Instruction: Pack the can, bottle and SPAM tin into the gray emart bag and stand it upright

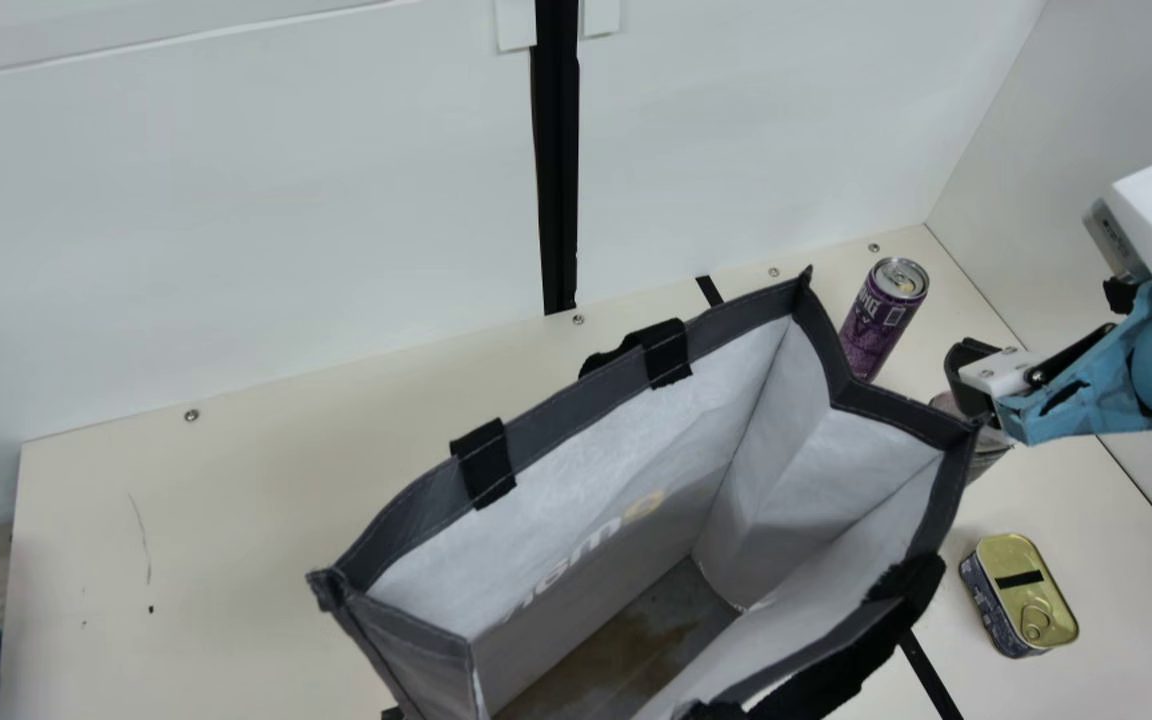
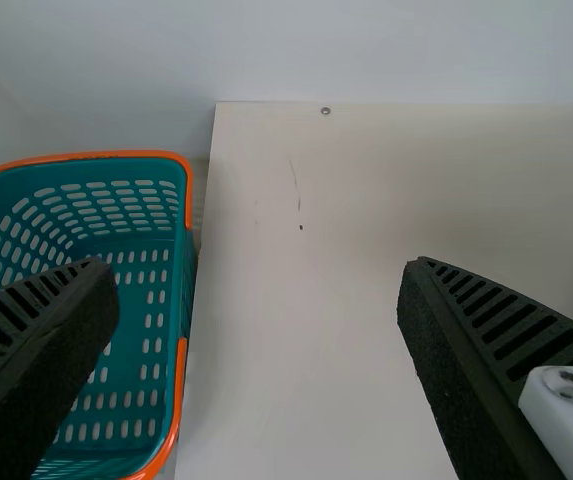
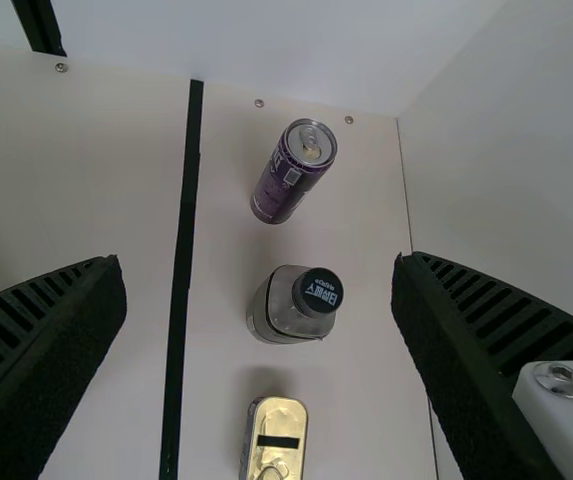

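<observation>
The gray bag (image 1: 726,310) stands upright in the main view, its mouth wide and its inside holding nothing. Right of it are the purple can (image 1: 878,318), upright at the back, and the SPAM tin (image 1: 1019,594), lying nearer. Between these, the bottle (image 1: 986,455) is partly hidden by my right gripper (image 1: 976,385). In the right wrist view the can (image 3: 293,172), the capped bottle (image 3: 294,305) and the tin (image 3: 274,440) form a row, with my right gripper (image 3: 259,330) open above them. My left gripper (image 2: 258,320) is open over bare table.
A teal basket (image 2: 188,270) with an orange rim stands beyond the table's left edge. White walls (image 1: 236,200) close off the back and right sides. A black tape strip (image 3: 181,280) runs across the table near the row of items.
</observation>
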